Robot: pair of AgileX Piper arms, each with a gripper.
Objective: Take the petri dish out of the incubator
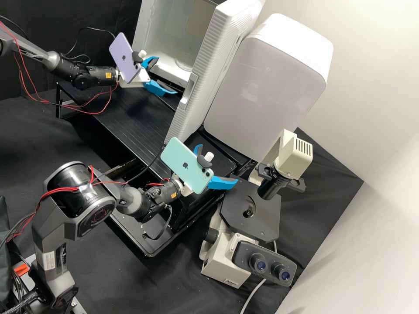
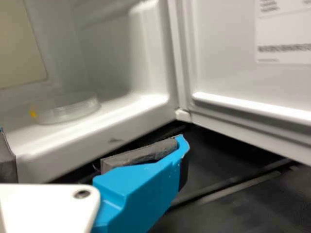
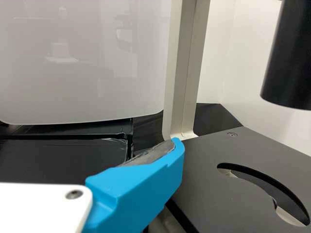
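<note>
The left claw is hanging released just outside the open incubator. Its wrist view is catching the clear petri dish resting on the chamber floor, apart from the claw. The high view is giving the right claw, seemingly released too, hovering beside the microscope.

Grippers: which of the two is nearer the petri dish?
The left gripper, at the open incubator with the petri dish inside; the right gripper is by the microscope.
</note>
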